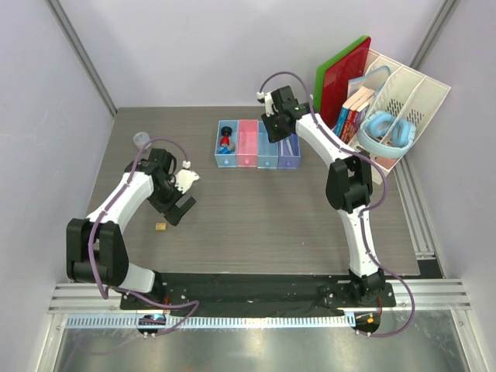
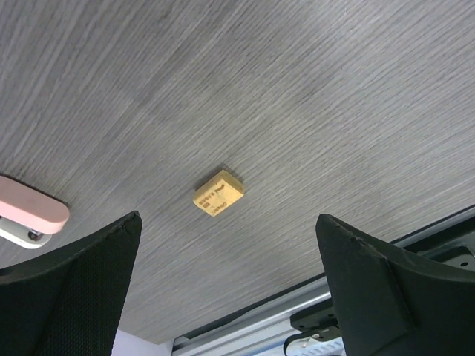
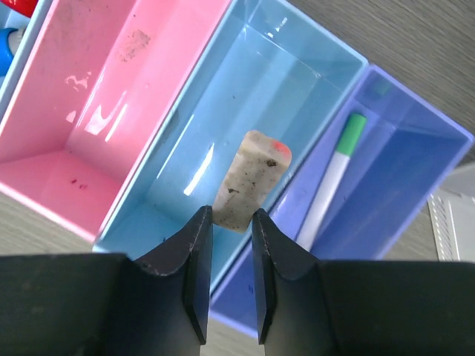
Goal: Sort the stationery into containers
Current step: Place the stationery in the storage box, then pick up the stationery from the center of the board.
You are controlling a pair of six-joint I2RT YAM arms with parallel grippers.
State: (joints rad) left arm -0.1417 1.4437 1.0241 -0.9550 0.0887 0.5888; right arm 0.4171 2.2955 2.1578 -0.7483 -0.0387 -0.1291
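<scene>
While the right gripper (image 3: 228, 216) pinches the eraser (image 3: 252, 178) over the light-blue tray (image 3: 297, 81) at twelve o'clock, the left gripper (image 2: 228, 233) hangs open above the yellow piece (image 2: 219, 193) at eight o'clock. I judge the eraser drop comes next, then a straight descent.

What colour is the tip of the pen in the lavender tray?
Pen tip: green, best in right wrist view.

We look at a grey wood-grain counter (image 1: 271, 217), closed in by plain pale lavender walls (image 1: 194, 46) on the left, far and right, with metal rails (image 1: 256, 294) along its near edge, evenly lit.
</scene>
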